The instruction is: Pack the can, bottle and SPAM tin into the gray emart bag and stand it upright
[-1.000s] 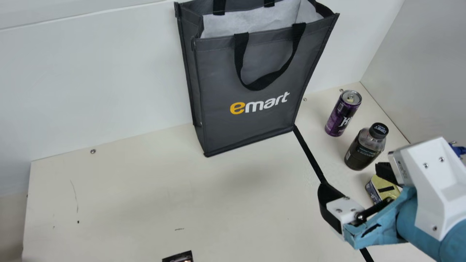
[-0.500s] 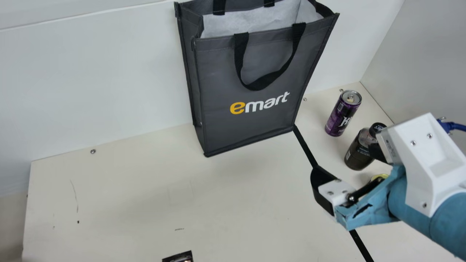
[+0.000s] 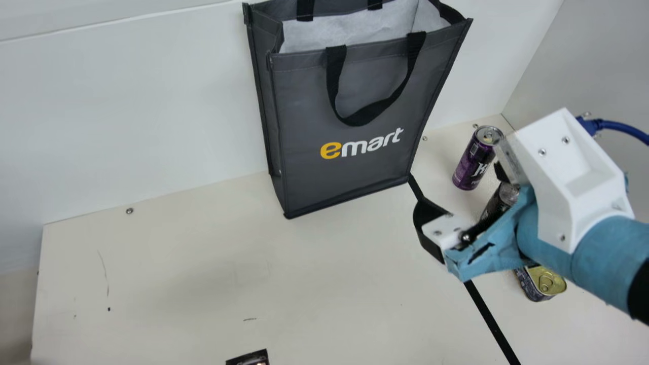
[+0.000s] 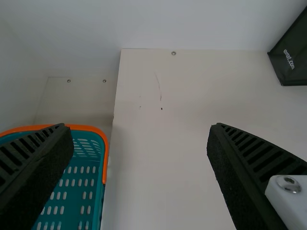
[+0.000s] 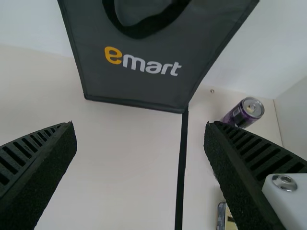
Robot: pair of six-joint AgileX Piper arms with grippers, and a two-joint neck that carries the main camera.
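Note:
The gray emart bag (image 3: pixel 355 101) stands upright and open-topped against the back wall. My right gripper (image 3: pixel 464 195) is open above the table, right of the bag's base, with nothing held; the right wrist view has the same gripper (image 5: pixel 140 129) with its fingers wide apart. The purple can (image 3: pixel 471 165) stands behind it. Partly covered by this gripper is the dark bottle (image 3: pixel 494 203). The SPAM tin (image 3: pixel 541 283) lies beneath the right arm, partly hidden. In the left wrist view, my left gripper (image 4: pixel 139 127) is open over the table.
A teal basket (image 4: pixel 106 153) with an orange rim sits beside the table in the left wrist view. A black strip (image 3: pixel 489 317) runs along the table, and a dark object (image 3: pixel 248 358) pokes in at the main view's bottom edge. White walls enclose the back and right.
The right arm has moved toward the back and a little left, from over the tin to in front of the bottle, its gripper staying open. The bag, can and bottle have not moved.

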